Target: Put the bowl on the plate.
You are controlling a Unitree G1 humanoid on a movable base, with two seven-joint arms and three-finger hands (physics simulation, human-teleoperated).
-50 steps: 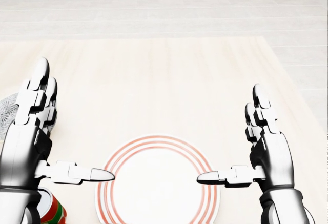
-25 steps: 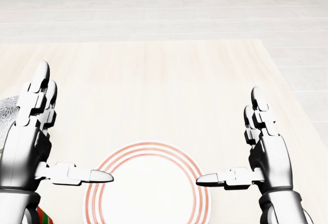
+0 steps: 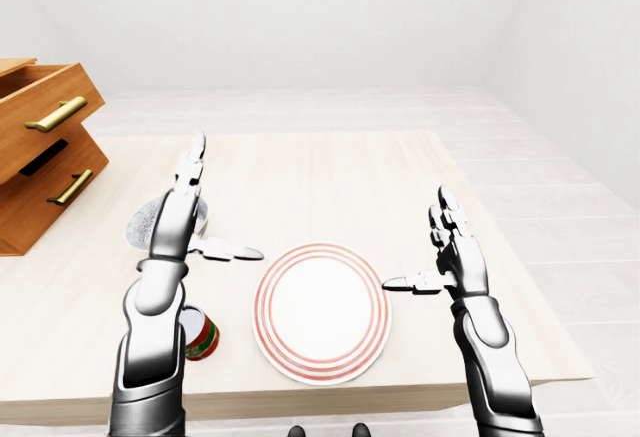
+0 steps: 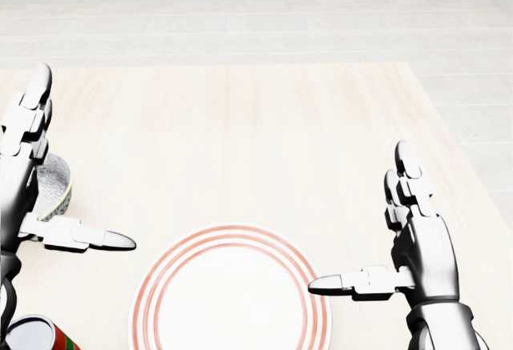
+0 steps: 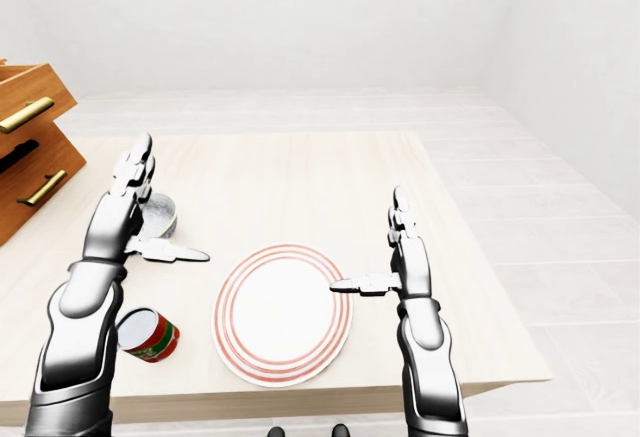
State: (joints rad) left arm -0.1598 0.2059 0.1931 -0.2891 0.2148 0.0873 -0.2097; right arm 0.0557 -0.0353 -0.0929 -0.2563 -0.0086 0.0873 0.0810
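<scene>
Clearly the bowl [image 5: 157, 215] lies just beyond the spread, empty left hand [image 5: 128, 212]; the plate [image 5: 282, 314] sits toward its thumb side, nearer the robot.

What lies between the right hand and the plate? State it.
Nothing but bare tabletop. In the right-eye view the right hand hovers open beside the plate, its thumb tip pointing over the plate's right rim.

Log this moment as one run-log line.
stage: reach | left hand: open, over bowl | right hand: open, beside plate | bowl: on table, not on plate | can: lying left of plate
</scene>
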